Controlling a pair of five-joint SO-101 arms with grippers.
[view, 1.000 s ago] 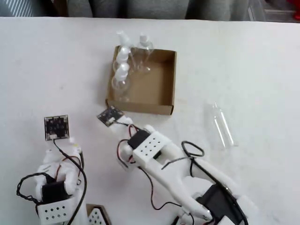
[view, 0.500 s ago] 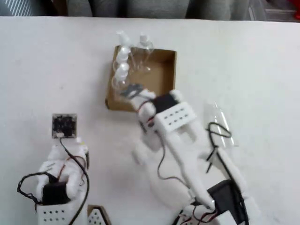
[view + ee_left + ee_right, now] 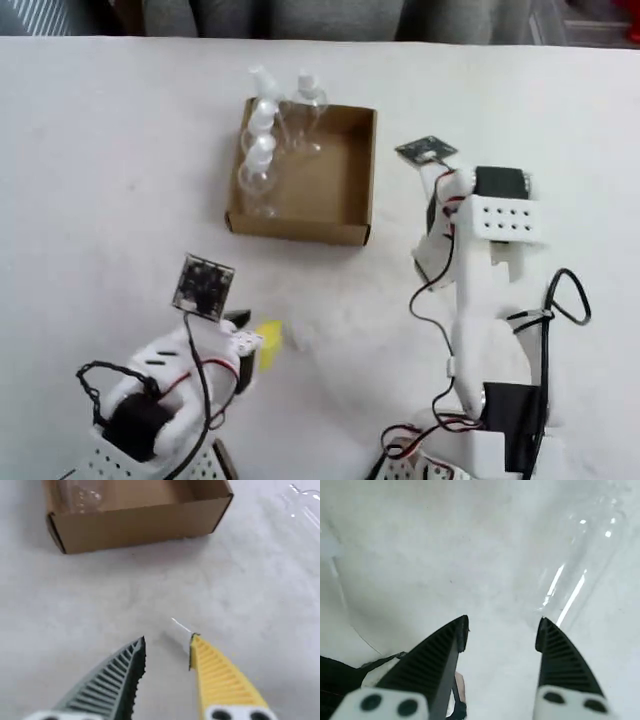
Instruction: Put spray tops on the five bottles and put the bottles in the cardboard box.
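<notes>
**Two arms at a white worktop [image 3: 120,140].** The cardboard box [image 3: 335,185] sits open near the middle. Clear bottles [image 3: 260,160] with white spray tops crowd along one side wall and into a far corner. There seem to be four, though the clear plastic makes the count uncertain.

The left claw [image 3: 167,647] hovers by a small, thin, pale piece on the worktop in front of the box's near wall and apart from it. Its grey and yellow fingers are spread with nothing between them.

On the other side of the box, the right arm [image 3: 495,215] lies extended across the worktop. The right claw [image 3: 502,627] is likewise spread wide and grips nothing, low over the surface. One loose bottle [image 3: 580,560] lies on its side outside the box, just beyond one black fingertip.
</notes>
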